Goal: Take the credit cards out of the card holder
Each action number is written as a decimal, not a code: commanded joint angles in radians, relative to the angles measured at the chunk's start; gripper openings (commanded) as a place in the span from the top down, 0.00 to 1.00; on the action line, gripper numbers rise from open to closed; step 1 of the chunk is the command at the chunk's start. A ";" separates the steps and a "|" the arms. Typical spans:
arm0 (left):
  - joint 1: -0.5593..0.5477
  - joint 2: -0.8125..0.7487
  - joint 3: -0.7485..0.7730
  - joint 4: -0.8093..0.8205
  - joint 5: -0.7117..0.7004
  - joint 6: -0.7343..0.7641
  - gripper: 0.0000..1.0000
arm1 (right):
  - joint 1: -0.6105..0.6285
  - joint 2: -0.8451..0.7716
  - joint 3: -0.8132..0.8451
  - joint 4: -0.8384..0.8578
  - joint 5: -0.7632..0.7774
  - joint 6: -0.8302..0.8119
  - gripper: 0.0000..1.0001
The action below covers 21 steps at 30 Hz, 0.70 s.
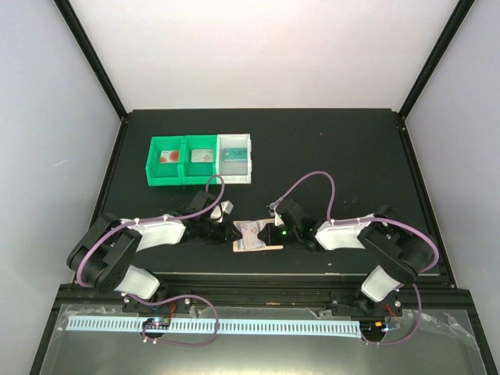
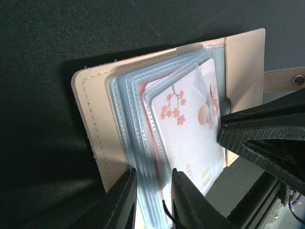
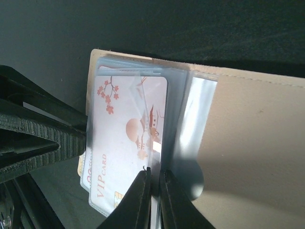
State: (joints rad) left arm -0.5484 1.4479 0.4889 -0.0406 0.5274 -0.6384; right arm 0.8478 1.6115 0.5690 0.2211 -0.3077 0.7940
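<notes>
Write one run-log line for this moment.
left gripper: part open over wallet sleeves | right gripper: pinches sleeve around white card | card not yet out | bins: hold three cards

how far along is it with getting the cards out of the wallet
Not done yet: three plastic cards lie in the green and white plastic bins, one each. In hand: the right gripper has jaws closed on a clear sleeve of the open tan bifold card holder. Left: a white blossom-printed VIP card sits in a sleeve, not yet out.
</notes>
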 commanded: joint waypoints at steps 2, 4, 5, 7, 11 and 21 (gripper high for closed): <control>0.004 0.017 0.018 -0.056 -0.037 0.016 0.77 | -0.010 -0.030 -0.023 0.007 -0.020 0.002 0.93; 0.005 0.013 0.021 -0.058 -0.028 0.014 0.77 | -0.010 -0.031 -0.020 0.016 -0.036 0.010 0.90; 0.004 0.009 0.023 -0.058 -0.023 0.010 0.76 | -0.010 -0.030 -0.020 0.022 -0.042 0.017 0.89; 0.005 -0.002 0.027 -0.063 -0.016 0.004 0.76 | -0.010 -0.027 -0.022 0.035 -0.050 0.024 0.88; 0.003 -0.042 0.035 -0.077 -0.001 -0.009 0.75 | -0.010 -0.009 -0.026 0.055 -0.065 0.033 0.88; -0.023 -0.074 0.064 0.000 0.079 -0.054 0.74 | -0.010 0.002 -0.040 0.108 -0.083 0.061 0.97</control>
State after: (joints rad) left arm -0.5529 1.3659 0.5049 -0.0963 0.5510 -0.6693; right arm 0.8406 1.6028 0.5385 0.2771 -0.3771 0.8413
